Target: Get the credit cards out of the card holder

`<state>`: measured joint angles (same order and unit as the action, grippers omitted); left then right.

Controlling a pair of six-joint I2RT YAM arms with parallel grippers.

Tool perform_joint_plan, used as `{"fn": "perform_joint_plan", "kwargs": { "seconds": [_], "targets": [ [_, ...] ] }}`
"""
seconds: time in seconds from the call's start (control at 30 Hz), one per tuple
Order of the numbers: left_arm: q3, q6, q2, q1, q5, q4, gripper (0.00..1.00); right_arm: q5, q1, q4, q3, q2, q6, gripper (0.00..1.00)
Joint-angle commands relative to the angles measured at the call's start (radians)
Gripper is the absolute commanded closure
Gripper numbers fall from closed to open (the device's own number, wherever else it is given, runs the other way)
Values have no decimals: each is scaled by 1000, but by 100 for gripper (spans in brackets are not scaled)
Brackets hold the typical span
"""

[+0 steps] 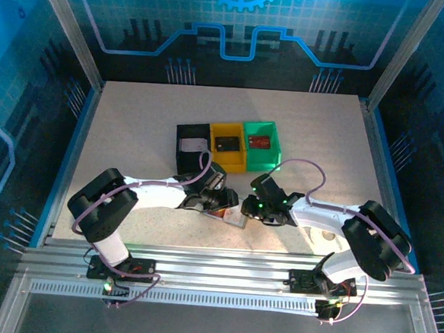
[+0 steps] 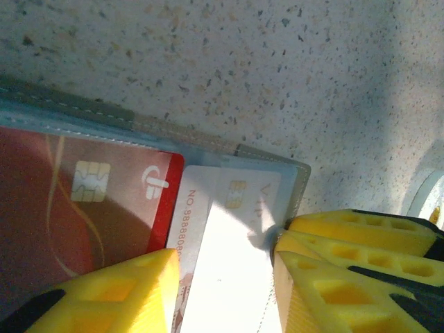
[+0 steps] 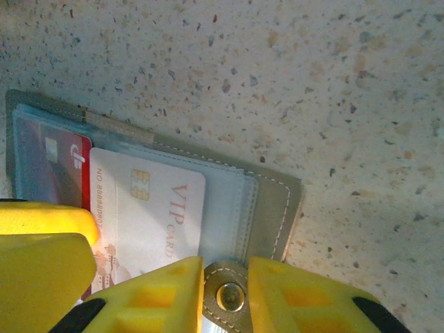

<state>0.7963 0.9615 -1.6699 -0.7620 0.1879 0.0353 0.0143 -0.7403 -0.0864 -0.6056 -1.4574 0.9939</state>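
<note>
The pale speckled worktop (image 1: 133, 130) carries a row of three open bins past its middle: a black bin (image 1: 188, 167), a yellow bin (image 1: 230, 166) and a green bin (image 1: 263, 161). A pale card (image 1: 193, 144) lies in the black bin, a dark card (image 1: 225, 144) in the yellow and a small red-orange card (image 1: 260, 142) in the green.

Nearer the arm bases, between the two pincers, the flat grey stitched card holder (image 3: 274, 201) lies open on the worktop, its bluish clear pockets facing up.

The left pincer (image 2: 225, 270) has its yellow ribbed fingers well apart on either side of the white card. Whether they touch the card cannot be told.

The right pincer (image 3: 225, 267) is drawn in close against both edges of the holder's tab, which fills its narrow gap.

A red chip card (image 2: 90, 201) with a white logo sits under the clear pocket. The white card (image 3: 156, 208), lettered VIP CARD and bearing a gold chip, overlaps its edge. The small grey tab (image 3: 223, 313) carries a round metal snap (image 3: 229, 297).

The near ends of both cards are covered by yellow fingers and cut off by the frame edge. The white card's number line reads only in part. It is unclear whether that card's far end is tucked into a pocket. From above, the pincers cover most of the holder, so its cards cannot be told apart there.
</note>
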Motion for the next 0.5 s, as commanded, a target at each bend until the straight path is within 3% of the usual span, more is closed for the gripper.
{"fn": "perform_joint_plan", "kwargs": {
  "seconds": [0.0, 0.47],
  "targets": [
    [-26, -21, -11, -5, 10, 19, 59, -13, -13, -11, 34, -33, 12, 76],
    [-51, -123, 64, -23, -96, -60, 54, -14, -14, -8, 44, -35, 12, 77]
  ]
}}
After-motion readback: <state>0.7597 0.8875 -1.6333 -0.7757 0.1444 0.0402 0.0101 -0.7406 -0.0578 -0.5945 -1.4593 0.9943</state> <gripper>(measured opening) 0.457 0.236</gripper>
